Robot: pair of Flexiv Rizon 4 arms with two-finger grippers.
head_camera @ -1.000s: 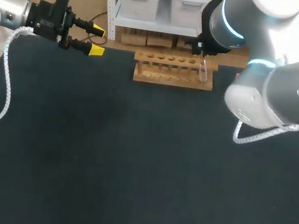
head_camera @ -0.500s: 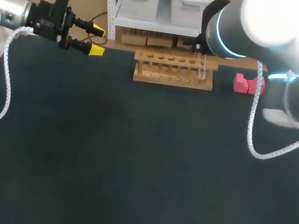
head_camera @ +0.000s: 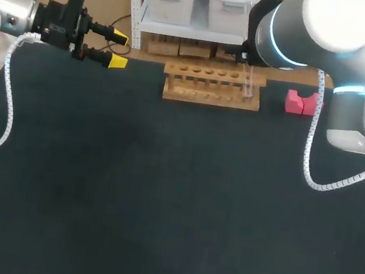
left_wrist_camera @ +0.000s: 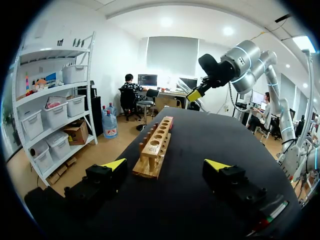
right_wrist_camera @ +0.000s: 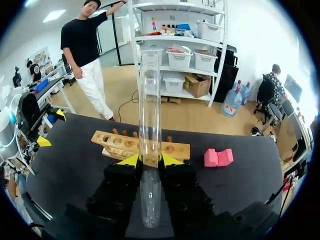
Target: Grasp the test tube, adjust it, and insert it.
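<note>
A clear glass test tube point(right_wrist_camera: 149, 125) stands upright between my right gripper's point(right_wrist_camera: 150, 161) yellow fingertips, which are shut on its middle part. In the head view the tube point(head_camera: 248, 83) hangs over the right end of the wooden rack point(head_camera: 211, 86), and the gripper itself is hidden behind the arm's wrist point(head_camera: 283, 28). The rack point(right_wrist_camera: 136, 145) lies just ahead of the held tube, its holes showing empty. My left gripper point(head_camera: 118, 47) stands open and empty at the table's far left; the rack point(left_wrist_camera: 155, 149) is ahead of that gripper point(left_wrist_camera: 166, 165).
A pink block point(head_camera: 301, 101) lies on the dark mat right of the rack, and it also shows beside the rack in the right wrist view point(right_wrist_camera: 218, 157). A white cable point(head_camera: 315, 175) hangs from my right arm over the mat.
My right arm's elbow and forearm swung back to the right, uncovering the pink block. The tube stayed over the rack's right end. The left arm has not moved.
</note>
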